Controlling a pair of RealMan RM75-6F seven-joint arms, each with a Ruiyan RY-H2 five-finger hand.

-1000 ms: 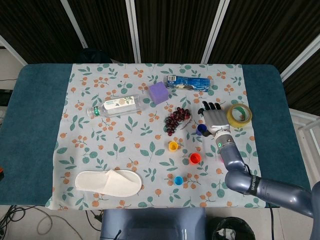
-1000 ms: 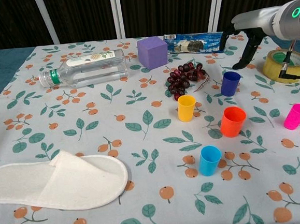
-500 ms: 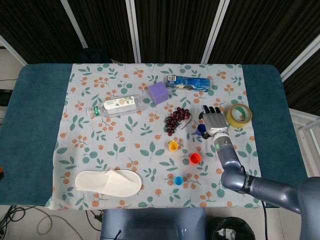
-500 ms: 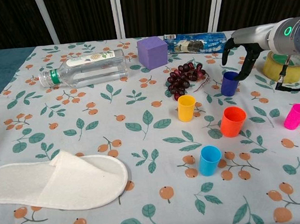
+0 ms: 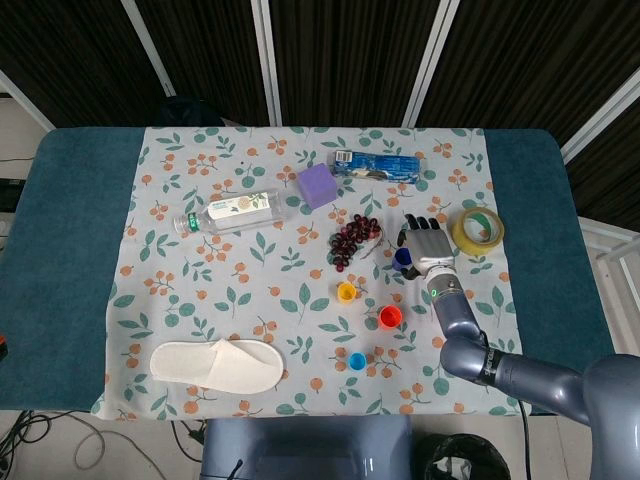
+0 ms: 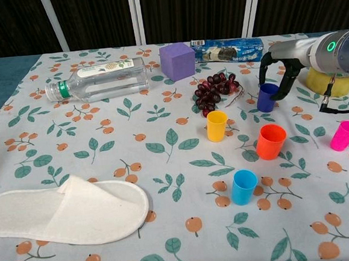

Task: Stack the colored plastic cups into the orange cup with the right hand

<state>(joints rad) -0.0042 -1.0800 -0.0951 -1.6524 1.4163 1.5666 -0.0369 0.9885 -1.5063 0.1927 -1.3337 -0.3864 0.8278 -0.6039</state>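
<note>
The small yellow plastic cup (image 6: 217, 126) stands upright near the middle of the bench (image 6: 13, 76), just right of it and nearer the robot the small light-blue plastic cup (image 6: 244, 186). Next comes the orange plastic cup (image 6: 270, 141), the widest of the set and the one meant to receive the others; it stands upright, mouth up, well apart from its neighbours. Behind it is the small dark-blue plastic cup (image 6: 267, 97), beside a bunch of dark red grapes (image 6: 213, 90), and far right the small pink plastic cup (image 6: 345, 135).

All look thin-walled, smooth and tapered. I judge them very light, a little slippery and easy to tip or squash, so a gentle pinch across the rim or upper wall should serve best, leaving the narrow base free to drop into the orange one.

The right robot hand (image 6: 280, 68) arches over the dark-blue cup with fingers apart, one on each side of the rim, close to it. Whether they touch the cup cannot be told; it stands on the cloth, not lifted. The left robot hand does not show in either view.
</note>
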